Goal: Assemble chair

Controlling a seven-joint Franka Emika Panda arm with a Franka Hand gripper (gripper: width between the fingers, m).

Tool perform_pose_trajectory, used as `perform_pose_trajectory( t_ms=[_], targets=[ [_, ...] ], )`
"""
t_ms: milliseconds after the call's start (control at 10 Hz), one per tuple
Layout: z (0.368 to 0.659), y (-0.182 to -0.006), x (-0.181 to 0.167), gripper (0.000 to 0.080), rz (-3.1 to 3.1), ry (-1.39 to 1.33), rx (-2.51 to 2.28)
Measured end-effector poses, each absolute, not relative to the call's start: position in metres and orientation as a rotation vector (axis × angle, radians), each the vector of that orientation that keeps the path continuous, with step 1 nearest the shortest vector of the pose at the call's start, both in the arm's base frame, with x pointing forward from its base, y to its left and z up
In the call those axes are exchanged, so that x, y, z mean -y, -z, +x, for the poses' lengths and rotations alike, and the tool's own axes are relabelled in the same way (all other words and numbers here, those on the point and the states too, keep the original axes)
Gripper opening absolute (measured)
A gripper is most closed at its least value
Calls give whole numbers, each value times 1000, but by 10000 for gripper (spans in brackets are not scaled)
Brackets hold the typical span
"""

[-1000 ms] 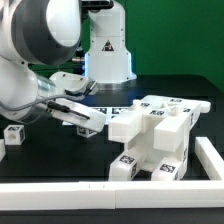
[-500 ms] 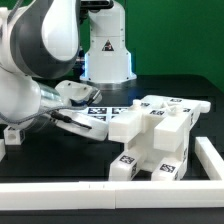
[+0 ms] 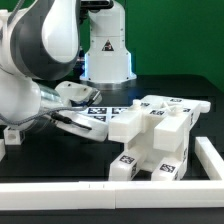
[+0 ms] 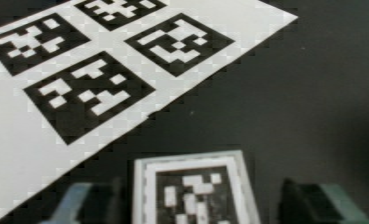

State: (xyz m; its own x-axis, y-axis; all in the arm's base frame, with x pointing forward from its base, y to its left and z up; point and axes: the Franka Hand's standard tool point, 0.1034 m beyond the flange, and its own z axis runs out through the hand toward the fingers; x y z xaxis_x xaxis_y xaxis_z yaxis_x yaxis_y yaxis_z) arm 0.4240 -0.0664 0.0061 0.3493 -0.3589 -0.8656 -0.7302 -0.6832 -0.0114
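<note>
The chair (image 3: 152, 135) is seen partly built, right of centre in the exterior view: several chunky white blocks are already joined into one stepped body that stands on the black table (image 3: 60, 155). More is judged to be left to do. One small tagged block (image 3: 12, 134) lies loose at the left edge of the frame. A tagged white piece (image 4: 195, 185) is framed between the dark fingers (image 4: 92, 205) of the gripper (image 3: 78, 118), which is held left of centre, beside the marker board (image 3: 108, 108). The fingers are set on either side of that piece, but they do not pinch it yet. The piece is apart from the chair, so no joining is under way
</note>
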Motion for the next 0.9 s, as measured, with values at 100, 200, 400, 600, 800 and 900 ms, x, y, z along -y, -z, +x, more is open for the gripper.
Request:
perform_pose_trajectory(
  t_ms=[100, 200, 400, 600, 800, 900],
  targets=[
    [424, -6, 66, 279, -2222, -1272, -954],
    [428, -7, 67, 279, -2243, -1248, -956],
    [438, -34, 63, 279, -2264, -1234, -914],
    [455, -75, 54, 279, -2340, -1100, -888],
    [469, -117, 48, 279, -2417, -947, -860],
    [474, -132, 41, 279, -2494, -842, -837]
  ],
)
